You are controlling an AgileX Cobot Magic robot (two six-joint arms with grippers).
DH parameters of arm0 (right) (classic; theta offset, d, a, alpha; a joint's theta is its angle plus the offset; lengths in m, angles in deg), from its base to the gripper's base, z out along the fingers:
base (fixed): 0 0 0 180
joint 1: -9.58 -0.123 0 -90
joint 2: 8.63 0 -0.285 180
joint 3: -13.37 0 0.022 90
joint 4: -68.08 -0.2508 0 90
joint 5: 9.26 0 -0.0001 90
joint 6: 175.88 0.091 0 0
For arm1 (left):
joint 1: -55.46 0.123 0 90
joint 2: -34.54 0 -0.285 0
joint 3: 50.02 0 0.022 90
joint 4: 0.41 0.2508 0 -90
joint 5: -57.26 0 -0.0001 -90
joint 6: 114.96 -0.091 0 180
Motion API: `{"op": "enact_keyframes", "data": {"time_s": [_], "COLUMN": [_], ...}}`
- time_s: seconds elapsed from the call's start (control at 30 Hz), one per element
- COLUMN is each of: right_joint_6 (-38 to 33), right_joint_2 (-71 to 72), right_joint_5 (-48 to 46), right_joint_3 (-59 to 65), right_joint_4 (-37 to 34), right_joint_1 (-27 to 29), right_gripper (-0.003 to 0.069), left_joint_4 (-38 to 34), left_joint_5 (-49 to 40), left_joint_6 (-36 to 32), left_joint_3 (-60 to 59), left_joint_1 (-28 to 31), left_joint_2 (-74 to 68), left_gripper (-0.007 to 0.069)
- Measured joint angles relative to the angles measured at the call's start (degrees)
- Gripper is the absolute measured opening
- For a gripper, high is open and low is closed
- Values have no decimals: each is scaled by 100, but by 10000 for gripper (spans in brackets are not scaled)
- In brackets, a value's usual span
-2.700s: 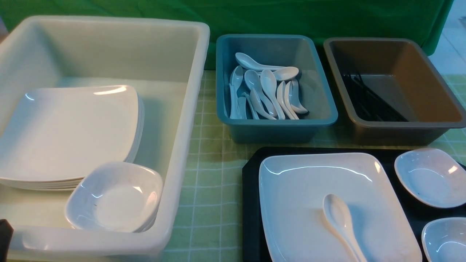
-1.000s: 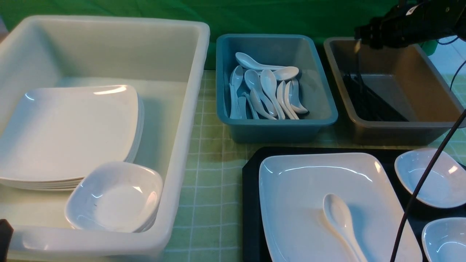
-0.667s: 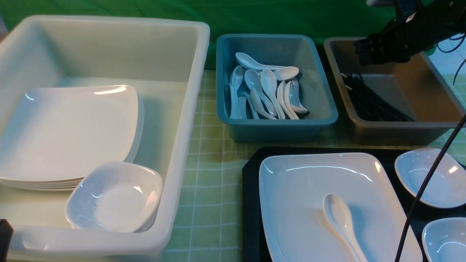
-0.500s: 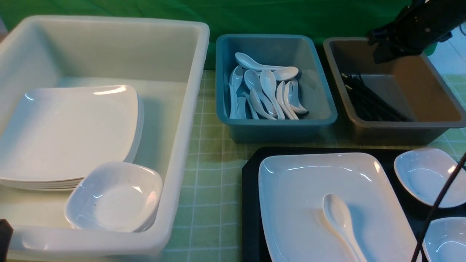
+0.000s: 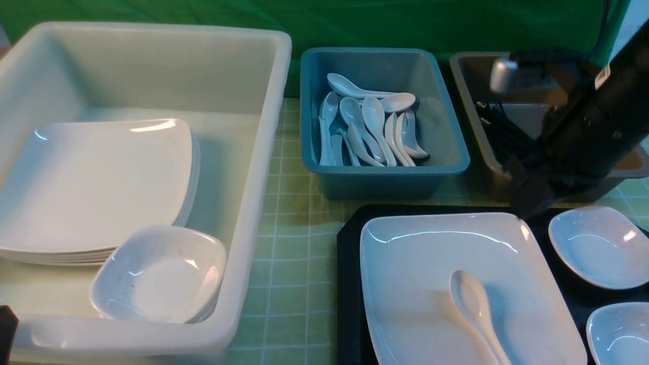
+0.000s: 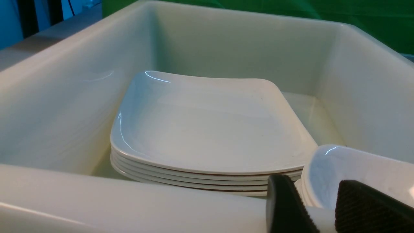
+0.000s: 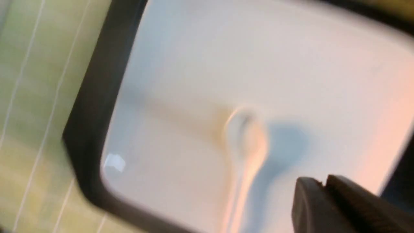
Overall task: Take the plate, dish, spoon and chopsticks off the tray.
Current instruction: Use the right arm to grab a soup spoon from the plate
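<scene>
The shiny white spoon (image 5: 474, 309) lies on the smooth plate (image 5: 421, 263) on the black tray (image 5: 350, 284). The right claw (image 7: 321, 183) over the plate is pinched narrow, empty. The left claw (image 6: 312, 194) has its fingers apart.

Table draped in a pale green checked tablecloth (image 5: 291, 263) with white grid lines, dark green fabric backdrop (image 5: 385, 23) hanging behind the table's far edge, bright pale patch (image 5: 636, 15) beyond the table's far right corner, soft even light.
</scene>
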Motion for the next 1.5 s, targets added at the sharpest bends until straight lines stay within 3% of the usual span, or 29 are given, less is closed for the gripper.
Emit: {"op": "enact_keyframes", "data": {"time_s": [0.13,0.2,0.4,0.57,0.93,1.0,1.13,1.17,1.2,1.5], "right_joint_6": [18,164,681,1393,1702,1702,1702,1702,1702,1633], "right_joint_2": [321,318,217,50,-706,-788,-793,-794,-799,-528], "right_joint_5": [526,1048,1651,1752,1862,1854,1848,1841,1809,1177], "right_joint_3": [1188,1756,2226,2271,2271,2271,2266,2266,2266,1927], "right_joint_4": [-4,21,567,1485,1686,1679,1670,1670,1670,1680], "right_joint_1": [-734,-1152,-1516,-1527,-1529,-1529,-1534,-1534,-1534,-1536], "right_gripper": [141,236,426,474,474,440,222,209,122,121], "left_joint_4": [0,0,0,0,0,0,0,0,0,0], "left_joint_5": [0,0,0,0,0,0,0,0,0,0], "left_joint_6": [0,0,17,14,14,14,14,14,14,2], "left_joint_3": [0,0,0,0,0,0,0,0,0,0], "left_joint_1": [0,0,0,0,0,0,0,0,0,0], "left_joint_2": [0,0,0,0,0,0,0,0,0,0], "left_gripper": [221,221,221,221,221,221,221,221,221,221]}}
